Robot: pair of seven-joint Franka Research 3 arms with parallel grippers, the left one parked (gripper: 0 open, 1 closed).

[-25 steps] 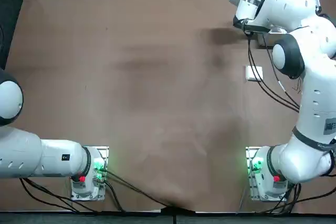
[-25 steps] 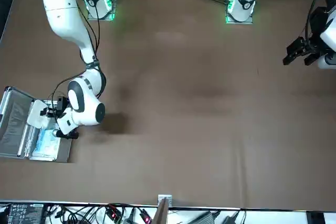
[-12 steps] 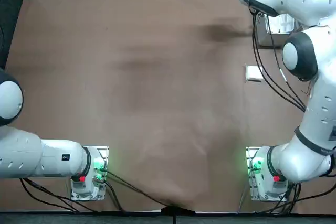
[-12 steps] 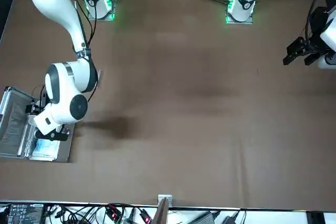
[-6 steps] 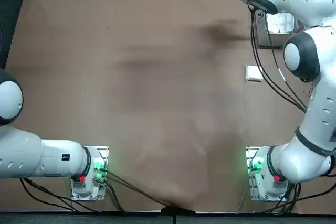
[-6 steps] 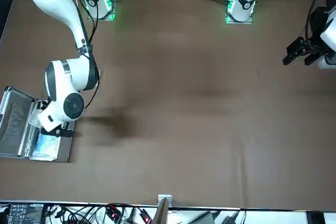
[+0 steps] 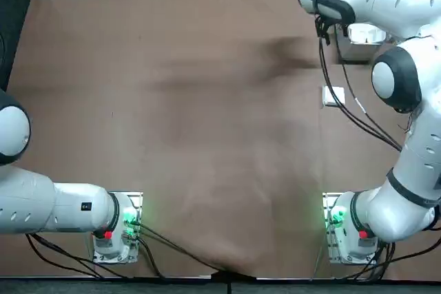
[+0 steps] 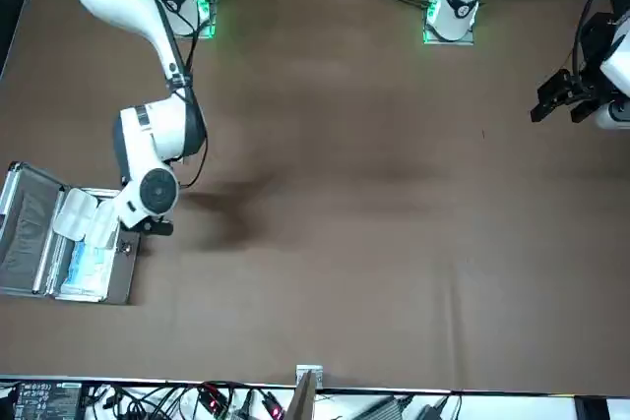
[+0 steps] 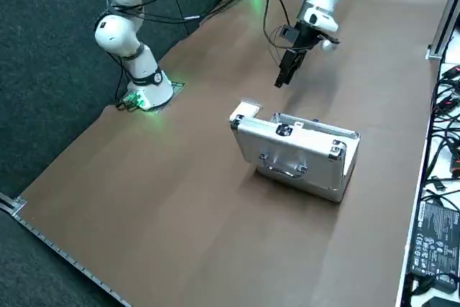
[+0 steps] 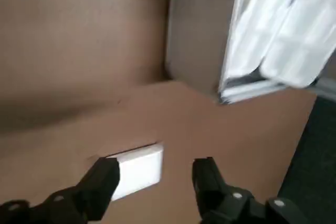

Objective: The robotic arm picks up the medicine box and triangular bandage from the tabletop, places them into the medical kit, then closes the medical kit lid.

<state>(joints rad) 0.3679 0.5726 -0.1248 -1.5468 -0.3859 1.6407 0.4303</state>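
The robotic arm (image 8: 145,150) has swung inward from over the medical kit (image 9: 287,152) since the earlier frame, uncovering the case's contents. The medical kit lid (image 8: 24,233) stands open. The triangular bandage (image 8: 101,225) lies in the kit, its placing apparently done. The right gripper (image 10: 155,166), fingers spread wide and holding nothing, points toward the medicine box (image 10: 137,171), which rests on the tabletop (image 7: 207,135) near the case. Boxing this item and closing the lid remain.
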